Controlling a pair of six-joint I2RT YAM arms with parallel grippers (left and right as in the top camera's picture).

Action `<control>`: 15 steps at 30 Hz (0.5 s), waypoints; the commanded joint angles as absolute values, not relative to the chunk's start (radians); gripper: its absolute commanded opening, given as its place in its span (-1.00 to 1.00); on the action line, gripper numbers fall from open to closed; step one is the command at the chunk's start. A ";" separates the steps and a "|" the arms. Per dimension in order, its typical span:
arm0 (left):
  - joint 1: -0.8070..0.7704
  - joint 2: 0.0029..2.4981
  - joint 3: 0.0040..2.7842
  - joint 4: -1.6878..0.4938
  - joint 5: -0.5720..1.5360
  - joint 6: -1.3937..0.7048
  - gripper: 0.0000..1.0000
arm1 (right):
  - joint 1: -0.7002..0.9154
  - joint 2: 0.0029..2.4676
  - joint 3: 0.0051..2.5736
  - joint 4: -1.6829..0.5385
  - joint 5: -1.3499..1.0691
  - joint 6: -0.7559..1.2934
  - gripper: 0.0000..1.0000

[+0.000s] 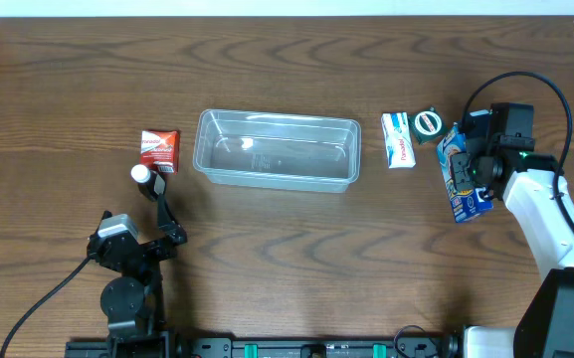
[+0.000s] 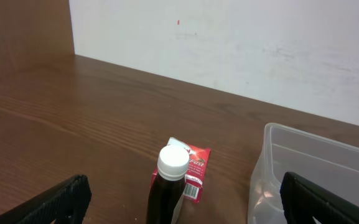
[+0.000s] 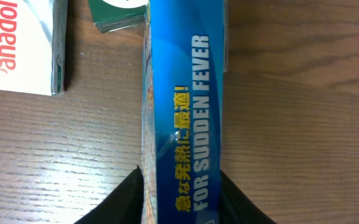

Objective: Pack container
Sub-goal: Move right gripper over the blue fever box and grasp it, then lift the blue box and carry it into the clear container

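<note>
Container (image 1: 203, 149) empty, mid-worktop (image 1: 296, 259); nothing packed yet. Right pincer (image 3: 180, 198) clenched on blue box (image 3: 185, 93), right of container. Left pincer (image 2: 179, 202) released, jaws wide, bottle (image 2: 173, 163) still ahead. All items outside.

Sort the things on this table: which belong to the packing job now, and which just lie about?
In the job: clear container; blue box, gripped by the right hand.
Lying about, likely awaiting packing: red box; white-capped bottle; white box; square green box.

overhead: far, straight down | left wrist: low, ahead past left gripper (image 2: 195, 202), shares container (image 2: 303, 165) | right wrist: close over blue box (image 3: 185, 93)
</note>
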State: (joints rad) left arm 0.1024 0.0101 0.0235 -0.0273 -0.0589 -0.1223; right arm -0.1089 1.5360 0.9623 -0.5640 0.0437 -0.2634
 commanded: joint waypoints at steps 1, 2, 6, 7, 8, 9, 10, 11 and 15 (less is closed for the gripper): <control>0.099 0.004 0.004 -0.066 -0.071 -0.105 0.96 | -0.115 1.515 0.981 -0.564 0.053 -0.266 -0.49; 0.099 0.004 0.004 -0.067 -0.071 -0.105 0.96 | -0.115 1.515 0.981 -0.564 0.053 -0.266 -0.56; 0.099 0.004 0.004 -0.066 -0.071 -0.105 0.96 | -0.115 1.515 0.981 -0.561 0.052 -0.266 -0.71; 0.099 0.004 0.004 -0.067 -0.071 -0.105 0.96 | -0.115 1.515 0.981 -0.560 0.052 -0.266 -0.71; 0.099 0.004 0.004 -0.067 -0.071 -0.105 0.96 | -0.115 1.515 0.981 -0.560 0.052 -0.266 -0.70; 0.099 0.004 0.004 -0.067 -0.071 -0.105 0.96 | -0.115 1.515 0.981 -0.560 0.052 -0.266 -0.71; 0.099 0.004 0.004 -0.067 -0.071 -0.105 0.96 | -0.115 1.515 0.981 -0.560 0.052 -0.266 -0.73; 0.099 0.004 0.004 -0.067 -0.071 -0.105 0.96 | -0.115 1.513 0.982 -0.561 0.052 -0.266 -0.74; 0.099 0.004 0.004 -0.066 -0.071 -0.105 0.96 | -0.103 1.475 0.987 -0.560 0.028 -0.263 -0.71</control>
